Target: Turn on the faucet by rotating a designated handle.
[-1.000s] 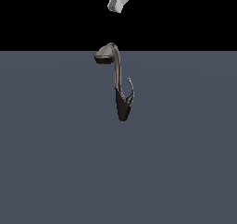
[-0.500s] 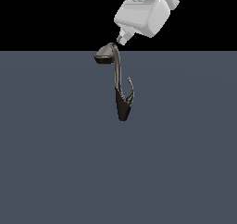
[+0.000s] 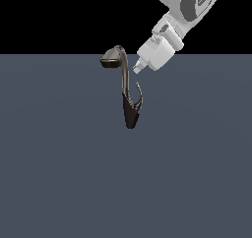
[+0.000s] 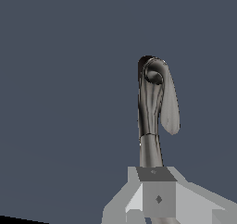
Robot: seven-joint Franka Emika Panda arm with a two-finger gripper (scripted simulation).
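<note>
- Near the middle of the flat grey-blue surface [image 3: 59, 183] sat the faucet [image 3: 129, 97]; its dark tapered base narrowed down toward the surface, the slim grey neck rose from it and curved over toward the exterior view's left, ending in a flat wide spout head
- off the base, on the exterior view's right side, the handle [image 3: 140, 95] branched upward as a thin curved grey sliver; way shorter than the neck, with its tip sitting roughly halfway up it
- the arm [image 3: 189, 6] came in from the upper right of the exterior view, white and grey casing angled down and to the left
- the gripper [image 3: 138, 68] was just to the exterior view's right of the upper neck, a bit above the handle's tip; couldn't really tell whether it touched the neck, but it looked clear of the handle
- honestly couldn't tell how the pincer stood, open or closed; only a small pale tip showed in the exterior view, and the wrist view cut the fingers off at the frame edge
- from the wrist view, the faucet [image 4: 150, 112] ran away from the pale gripper body [image 4: 157, 195]; a lighter grey blade-shaped part lay alongside the dark stem, though which part of the tap that was stayed unclear
</note>
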